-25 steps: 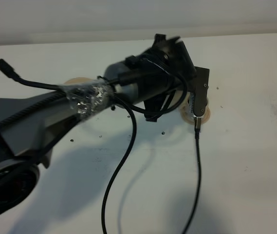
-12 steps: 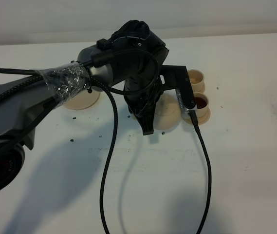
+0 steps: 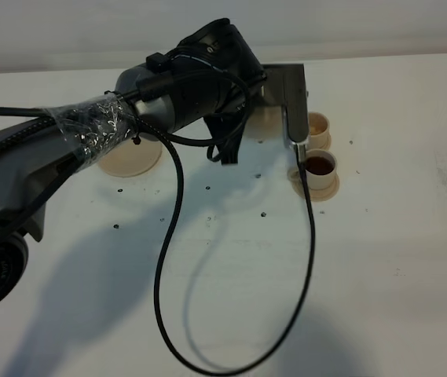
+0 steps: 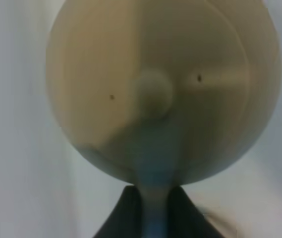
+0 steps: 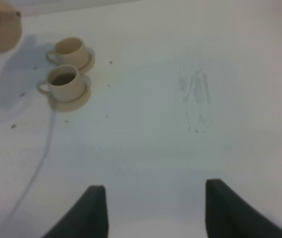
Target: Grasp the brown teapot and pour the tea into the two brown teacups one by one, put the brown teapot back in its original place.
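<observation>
Brown teapot (image 4: pixel 106 74): round-bodied, light tan ceramic with a matte look. It fills the left wrist view from above, blurred, with the lid's small round knob at centre and two dark specks on the lid. Left tool (image 4: pixel 152 191) is clamped on the teapot's loop handle, which runs between its two dark fingers (image 4: pixel 126 213). The teapot is off the wide saucer (image 3: pixel 129 161), out to that saucer's right in the high view and between it and the cups; the left arm hides most of it there. Whether it touches the bench (image 3: pixel 380 259) cannot be told. The wide saucer is flat and the same tan, with its visible part bare. The two brown teacups stand just beside each other, farther right of the wide saucer than the teapot, each on its own small matching saucer. One teacup (image 5: pixel 63 82) holds dark brown tea; the other teacup (image 5: pixel 70 48) shows a pale tan inside. Both have loop handles. Right tool (image 5: pixel 154 188) has its fingers apart with nothing between them, over bare bench well away from the wide saucer. A black cable (image 3: pixel 168 259) loops across the bench below the wide saucer.
</observation>
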Controlling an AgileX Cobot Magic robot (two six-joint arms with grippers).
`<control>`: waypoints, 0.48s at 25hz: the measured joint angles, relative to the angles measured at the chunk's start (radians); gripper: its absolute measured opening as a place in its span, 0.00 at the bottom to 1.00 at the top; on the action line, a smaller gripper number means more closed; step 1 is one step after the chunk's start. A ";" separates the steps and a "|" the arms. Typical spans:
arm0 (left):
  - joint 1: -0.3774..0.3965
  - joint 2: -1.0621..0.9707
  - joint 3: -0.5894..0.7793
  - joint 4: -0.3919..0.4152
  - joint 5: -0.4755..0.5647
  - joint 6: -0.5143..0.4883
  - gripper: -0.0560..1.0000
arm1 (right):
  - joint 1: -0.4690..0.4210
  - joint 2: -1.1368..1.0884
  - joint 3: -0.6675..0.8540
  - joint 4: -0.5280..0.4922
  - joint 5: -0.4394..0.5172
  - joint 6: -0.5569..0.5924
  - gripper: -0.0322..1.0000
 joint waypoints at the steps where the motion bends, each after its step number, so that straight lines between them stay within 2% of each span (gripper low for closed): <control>1: 0.001 0.007 -0.004 0.036 -0.011 -0.016 0.16 | 0.000 0.000 0.000 0.000 0.000 0.000 0.48; 3: 0.006 0.026 -0.005 0.113 -0.040 -0.048 0.16 | 0.000 0.000 0.000 0.000 0.000 0.000 0.48; 6: 0.013 0.060 -0.007 0.182 -0.085 -0.071 0.16 | 0.000 0.000 0.000 0.000 0.000 0.000 0.48; 12: 0.026 0.116 -0.008 0.228 -0.192 -0.081 0.16 | 0.000 0.000 0.000 0.000 0.000 -0.001 0.48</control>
